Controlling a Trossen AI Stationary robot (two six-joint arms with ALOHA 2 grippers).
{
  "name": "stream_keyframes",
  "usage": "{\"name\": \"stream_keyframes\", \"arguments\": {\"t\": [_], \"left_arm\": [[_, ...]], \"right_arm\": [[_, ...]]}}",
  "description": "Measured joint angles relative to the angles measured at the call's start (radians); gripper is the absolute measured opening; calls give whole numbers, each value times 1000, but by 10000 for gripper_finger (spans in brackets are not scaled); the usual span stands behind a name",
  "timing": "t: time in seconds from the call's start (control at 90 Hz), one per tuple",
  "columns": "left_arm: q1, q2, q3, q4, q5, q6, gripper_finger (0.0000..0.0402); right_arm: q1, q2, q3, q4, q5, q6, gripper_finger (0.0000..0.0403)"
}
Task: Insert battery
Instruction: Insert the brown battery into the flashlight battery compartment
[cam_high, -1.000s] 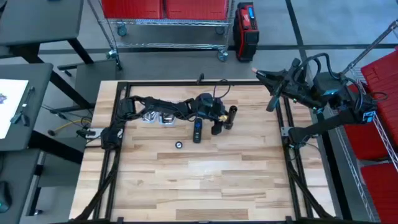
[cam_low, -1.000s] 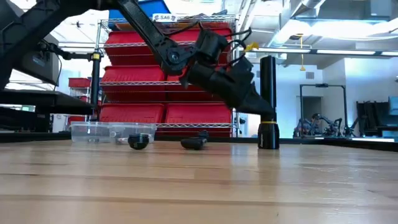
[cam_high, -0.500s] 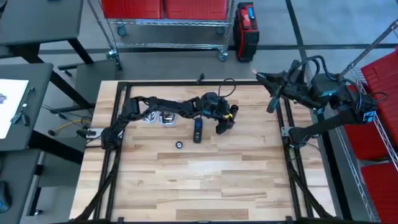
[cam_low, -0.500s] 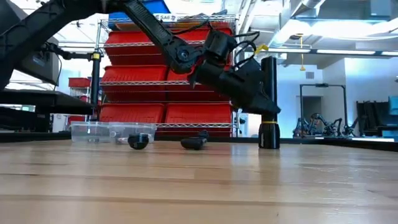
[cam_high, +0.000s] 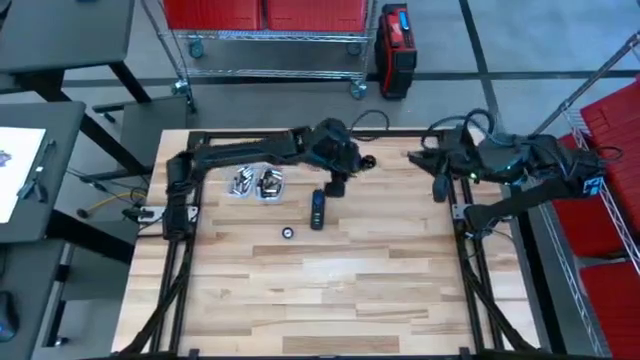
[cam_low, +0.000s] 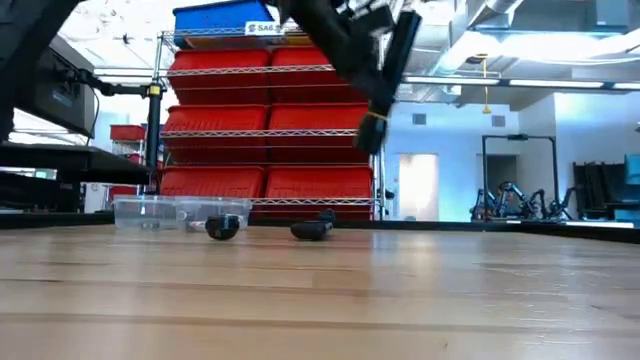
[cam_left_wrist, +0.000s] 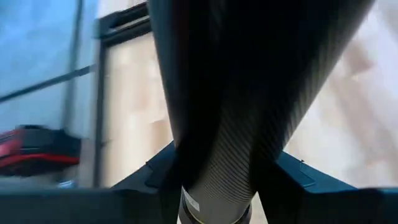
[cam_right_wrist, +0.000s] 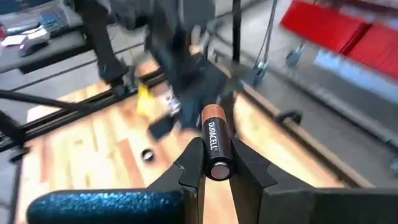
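Clenching the flashlight body (cam_low: 385, 70) aloft and tilted toward 3 o'clock, the left gripper (cam_high: 340, 172) offers its open end to the right gripper (cam_right_wrist: 212, 163), clamped endwise on the battery (cam_right_wrist: 214, 142) above the counter's (cam_high: 330, 290) 2 o'clock edge.

Wooden table (cam_high: 330, 280), pale planks, smooth with a faint satin sheen in the low view. Black metal frame (cam_high: 468, 270) round it, matt. Battery (cam_right_wrist: 216, 144): copper-coloured top, black wrap, shiny metal end cap, glossy; clamped between matt black plastic fingers (cam_right_wrist: 189, 165) of the right gripper (cam_right_wrist: 216, 168). Flashlight body (cam_left_wrist: 242, 112) in the left gripper (cam_high: 335, 175): black, finely ribbed, semi-gloss, looked like metal. Clear plastic tray (cam_low: 180, 212), glossy, see-through. Flashlight part (cam_high: 317, 209) on the table, dark, dull. Small cap (cam_high: 287, 232), black with a shiny centre. Red plastic bins (cam_low: 270, 120), smooth, on a wire metal rack (cam_high: 265, 40).
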Motion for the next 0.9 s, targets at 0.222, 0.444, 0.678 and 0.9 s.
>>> {"name": "stream_keyframes", "arguments": {"t": [0.222, 0.444, 0.678, 0.9], "left_arm": [[-2, -25, 48, -81, -122, 57, 138], [-44, -21, 49, -74, -225, 133, 138], [-50, -20, 49, -101, -230, 99, 138], [-50, -20, 42, -95, -225, 92, 138]], "right_arm": [[-36, 92, 0, 73, -63, 75, 35], [-98, 198, 18, 109, -130, 113, 35], [-127, 245, 67, 108, -155, 138, 35], [-154, 246, 51, 97, -198, 180, 35]]}}
